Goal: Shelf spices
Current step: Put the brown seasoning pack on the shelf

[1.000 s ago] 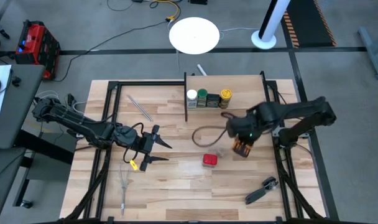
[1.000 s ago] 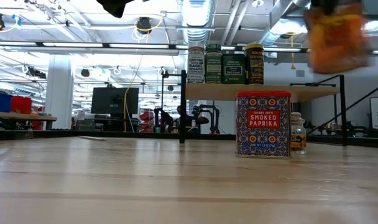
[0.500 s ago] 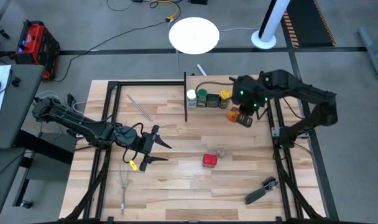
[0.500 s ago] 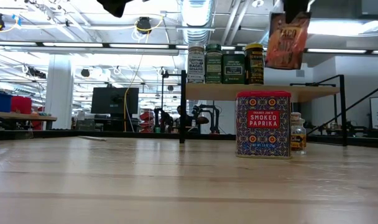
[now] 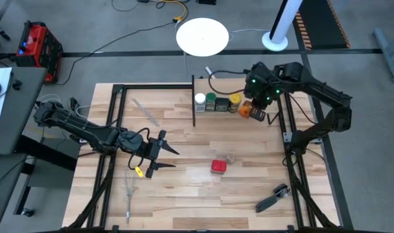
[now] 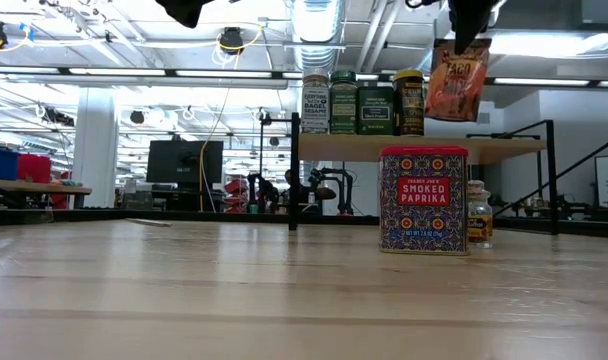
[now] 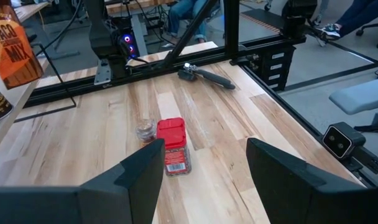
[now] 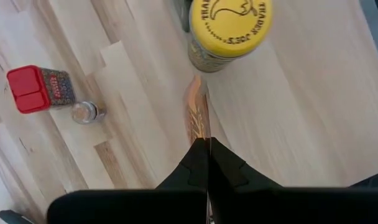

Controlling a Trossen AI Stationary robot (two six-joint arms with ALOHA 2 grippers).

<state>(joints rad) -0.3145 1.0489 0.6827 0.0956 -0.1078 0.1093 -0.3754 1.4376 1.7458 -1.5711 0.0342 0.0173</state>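
While four jars stand in a row on the shelf (image 5: 249,90), the right gripper (image 5: 256,109) holds an orange packet (image 6: 457,80) up in the air just past the end of that row. Its two fingers are pinched tight on the top edge of the packet, which hangs straight down beside the yellow-capped jar (image 6: 409,102) and above the shelf board. The row goes white-capped jar (image 5: 199,100), green-capped jar (image 5: 210,99), dark square jar (image 5: 222,102), then the yellow-capped one. Down on the table (image 5: 184,200), a red tin (image 5: 218,167) that says smoked paprika stands well apart from the shelf, and a small clear jar (image 5: 231,158) stands just beside it. A black-handled tool (image 5: 272,198) lies near the right front corner, a wire whisk (image 5: 129,191) lies near the left front, and a thin metal stick (image 5: 146,111) lies near the back left. Nothing stands between the packet and the shelf. The left gripper (image 5: 161,155) waits over the left side of the table with its fingers apart and nothing in them. A second ago the packet was high over the table near the red tin; now it has come up and back to the shelf. The left arm has not moved.
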